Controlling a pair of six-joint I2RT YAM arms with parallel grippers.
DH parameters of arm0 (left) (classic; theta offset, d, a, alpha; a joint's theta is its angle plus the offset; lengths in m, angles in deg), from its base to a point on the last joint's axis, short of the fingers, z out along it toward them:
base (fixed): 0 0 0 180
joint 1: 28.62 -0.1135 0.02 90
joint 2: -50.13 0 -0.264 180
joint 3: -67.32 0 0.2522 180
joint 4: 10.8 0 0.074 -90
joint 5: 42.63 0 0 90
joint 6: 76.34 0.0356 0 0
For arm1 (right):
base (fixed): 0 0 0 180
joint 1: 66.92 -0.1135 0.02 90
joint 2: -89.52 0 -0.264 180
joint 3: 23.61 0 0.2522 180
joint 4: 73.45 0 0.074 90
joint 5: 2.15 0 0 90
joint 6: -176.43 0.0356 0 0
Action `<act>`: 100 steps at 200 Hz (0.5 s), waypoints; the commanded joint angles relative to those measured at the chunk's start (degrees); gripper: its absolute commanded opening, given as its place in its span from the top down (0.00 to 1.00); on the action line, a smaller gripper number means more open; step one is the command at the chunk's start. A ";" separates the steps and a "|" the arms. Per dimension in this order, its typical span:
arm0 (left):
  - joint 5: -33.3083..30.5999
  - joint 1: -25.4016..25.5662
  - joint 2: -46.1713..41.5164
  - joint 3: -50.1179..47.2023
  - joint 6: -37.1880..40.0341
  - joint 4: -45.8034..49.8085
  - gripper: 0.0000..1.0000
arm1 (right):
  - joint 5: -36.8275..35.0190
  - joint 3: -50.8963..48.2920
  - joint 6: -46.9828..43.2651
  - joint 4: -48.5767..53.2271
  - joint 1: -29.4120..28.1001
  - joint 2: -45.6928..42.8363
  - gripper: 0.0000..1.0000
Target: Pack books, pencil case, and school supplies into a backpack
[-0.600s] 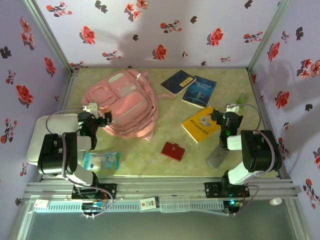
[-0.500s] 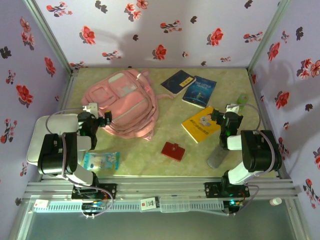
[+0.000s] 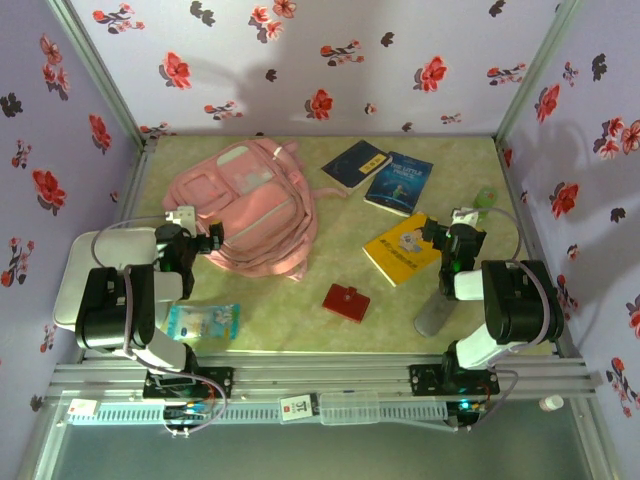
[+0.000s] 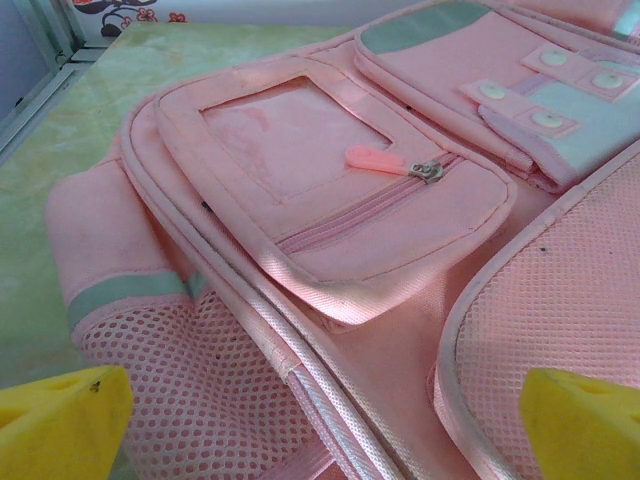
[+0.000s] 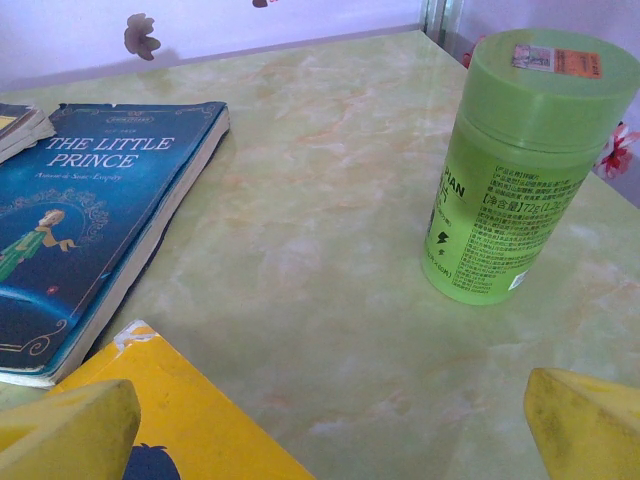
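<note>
From above. Finds the left gripper [image 3: 215, 237] spread wide and empty, right at the near-left edge of the backpack [image 3: 245, 205], pointing into it. Puts the right gripper [image 3: 432, 235] equally wide and empty, at the near-right corner of the yellow book [image 3: 405, 248]. Places the blue book [image 3: 399, 183] and navy book [image 3: 355, 165] farther out, beyond the yellow book, long axes slanted. Places the red piece [image 3: 346, 301] between the arms toward the front, and the grey pouch [image 3: 433, 315] close by the right base. Judging by that, no packing done yet.

From the left wrist. Shows yellow fingertips [image 4: 60, 420] far apart at the bottom corners, only pink fabric between them. Has the mesh side pocket [image 4: 190, 400] just below and the front pocket's zip pull [image 4: 385, 162] dead ahead. Looks zipped shut, so probably calls for opening first.

From the right wrist. Shows fingertips wide apart, nothing gripped. Has the yellow book's corner just by one fingertip, the blue book ahead to the left with its long axis running away, and a green bottle [image 5: 515, 165] upright ahead to the right. Makes the right arm the nearer one for the books, the left for the backpack.
</note>
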 commanded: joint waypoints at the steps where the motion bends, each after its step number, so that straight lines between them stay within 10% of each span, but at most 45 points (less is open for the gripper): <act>1: -2.15 -0.22 0.44 0.83 0.23 -1.39 0.00 | 0.31 1.22 1.01 0.14 0.14 0.05 0.01; 100: -2.31 -0.66 0.21 -1.78 -0.19 -6.20 0.00 | 2.05 1.40 0.49 1.70 0.14 -1.90 0.01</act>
